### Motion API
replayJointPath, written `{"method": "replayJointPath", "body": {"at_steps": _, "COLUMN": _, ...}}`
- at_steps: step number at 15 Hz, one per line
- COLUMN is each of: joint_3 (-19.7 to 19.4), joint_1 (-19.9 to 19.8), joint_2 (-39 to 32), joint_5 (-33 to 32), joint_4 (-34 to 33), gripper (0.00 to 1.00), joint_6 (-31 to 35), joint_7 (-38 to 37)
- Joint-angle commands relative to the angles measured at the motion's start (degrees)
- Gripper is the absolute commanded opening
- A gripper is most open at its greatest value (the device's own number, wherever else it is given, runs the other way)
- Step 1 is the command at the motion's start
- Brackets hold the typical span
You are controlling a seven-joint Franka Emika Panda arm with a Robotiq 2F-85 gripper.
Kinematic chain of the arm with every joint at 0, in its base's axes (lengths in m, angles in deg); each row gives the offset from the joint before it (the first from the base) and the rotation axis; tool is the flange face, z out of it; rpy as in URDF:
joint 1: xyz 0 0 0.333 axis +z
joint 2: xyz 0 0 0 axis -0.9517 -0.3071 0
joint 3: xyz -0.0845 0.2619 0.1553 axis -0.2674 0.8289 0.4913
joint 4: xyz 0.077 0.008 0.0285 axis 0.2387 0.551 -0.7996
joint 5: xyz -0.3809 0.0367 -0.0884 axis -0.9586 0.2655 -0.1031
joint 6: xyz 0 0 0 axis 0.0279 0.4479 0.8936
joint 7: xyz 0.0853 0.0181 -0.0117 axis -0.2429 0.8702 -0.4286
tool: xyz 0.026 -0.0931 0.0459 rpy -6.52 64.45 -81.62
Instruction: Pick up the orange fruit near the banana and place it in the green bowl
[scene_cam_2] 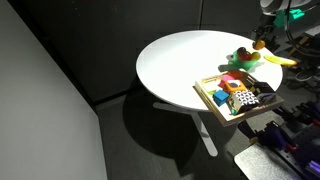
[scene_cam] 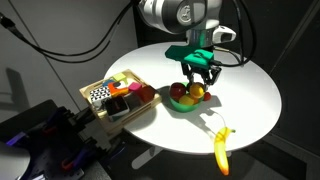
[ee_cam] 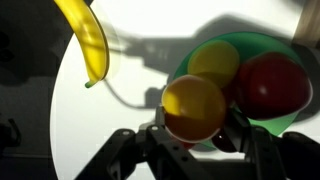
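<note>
The jaws of the gripper [ee_cam: 195, 135] are partly closed around the orange fruit [ee_cam: 193, 105], one finger pressed on each side of it. In the wrist view the banana [ee_cam: 85, 40] lies at the left on the white surface [ee_cam: 110, 110], well apart from the fruit. The held fruit sits at the middle, over the near rim of the green bowl [ee_cam: 255, 40] at the right. A yellow fruit [ee_cam: 215, 62] and a red fruit [ee_cam: 272, 85] lie in the bowl. The fingers are dark, blurred and cut off by the lower edge. The orange fruit does not touch the bowl. In an exterior view the wooden tray [scene_cam: 112, 118] stands left of the bowl, its blocks of several colours.
</note>
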Motion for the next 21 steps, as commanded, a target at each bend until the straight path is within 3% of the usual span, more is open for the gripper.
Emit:
{"method": "replayJointPath", "body": {"at_steps": 1, "joint_3": 0.03, "joint_1": 0.82, "joint_2": 0.72, "joint_5": -1.33, "joint_4": -0.12, "gripper": 0.37, "joint_6": 0.04, "joint_7": -2.62}}
{"method": "replayJointPath", "body": {"at_steps": 6, "joint_3": -0.03, "joint_1": 0.99, "joint_2": 0.04, "joint_5": -1.29, "joint_4": -0.71, "gripper": 0.37, "joint_6": 0.12, "joint_7": -3.09}}
{"method": "replayJointPath", "body": {"at_steps": 7, "joint_3": -0.05, "joint_1": 0.99, "joint_2": -0.04, "joint_5": -1.35, "joint_4": -0.70, "gripper": 0.48, "joint_6": 0.21, "joint_7": -3.09}}
{"method": "replayJointPath", "body": {"at_steps": 8, "joint_3": -0.07, "joint_1": 1.01, "joint_2": -0.11, "joint_5": -1.43, "joint_4": -0.64, "gripper": 0.73, "joint_6": 0.35, "joint_7": -3.06}}
{"method": "replayJointPath", "body": {"at_steps": 9, "joint_3": -0.06, "joint_1": 1.02, "joint_2": -0.14, "joint_5": -1.44, "joint_4": -0.58, "gripper": 0.86, "joint_6": 0.43, "joint_7": -3.05}}
{"method": "replayJointPath", "body": {"at_steps": 11, "joint_3": -0.12, "joint_1": 1.16, "joint_2": -0.08, "joint_5": -1.70, "joint_4": -0.24, "gripper": 0.99, "joint_6": 0.81, "joint_7": -3.04}}
{"method": "replayJointPath", "body": {"at_steps": 21, "joint_3": 0.90, "joint_1": 0.23, "joint_2": 3.58, "joint_5": -0.12, "joint_4": 4.62, "gripper": 1.00, "joint_6": 2.16, "joint_7": -1.57}}
